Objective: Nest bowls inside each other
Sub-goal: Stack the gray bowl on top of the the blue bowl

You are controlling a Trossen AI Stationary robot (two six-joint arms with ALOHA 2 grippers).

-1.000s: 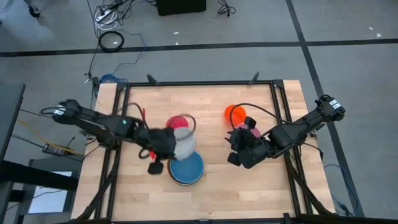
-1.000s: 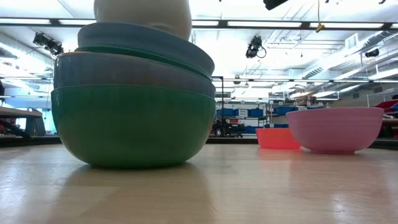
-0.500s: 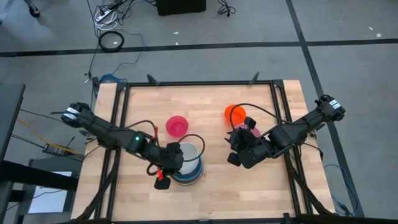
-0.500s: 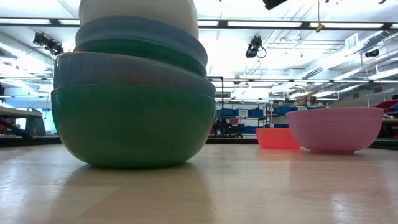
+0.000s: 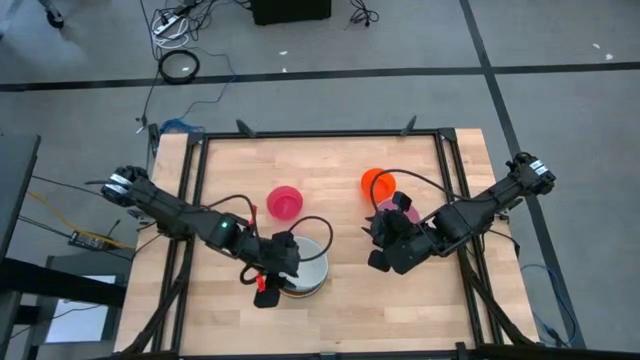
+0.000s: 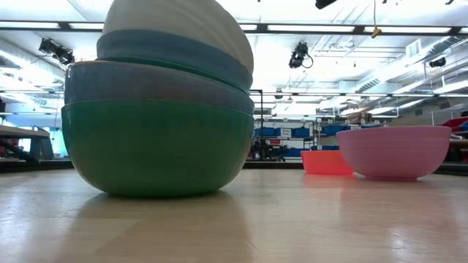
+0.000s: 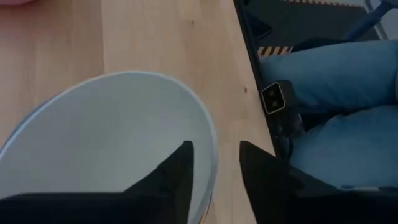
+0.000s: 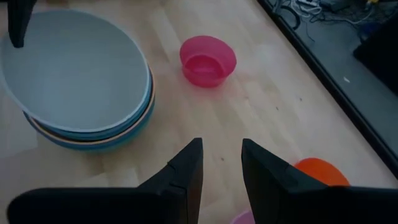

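Bright lab lights behind the counter (image 5: 340, 160) — white bowl (image 7: 112, 143) sits atop the stack (image 6: 157, 131), left gripper (image 7: 214, 168) fingers parted astride its rim, letting go; right gripper (image 8: 221, 165) hovers apart, half-open, empty.

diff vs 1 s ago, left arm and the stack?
The left end effector brought the white bowl down from beside the stack into its top, where it sits tilted. Its fingers now straddle the bowl's rim with a gap, apparently letting go. Unchanged: the right end effector hovering over the table, the pink bowl, the orange bowl.
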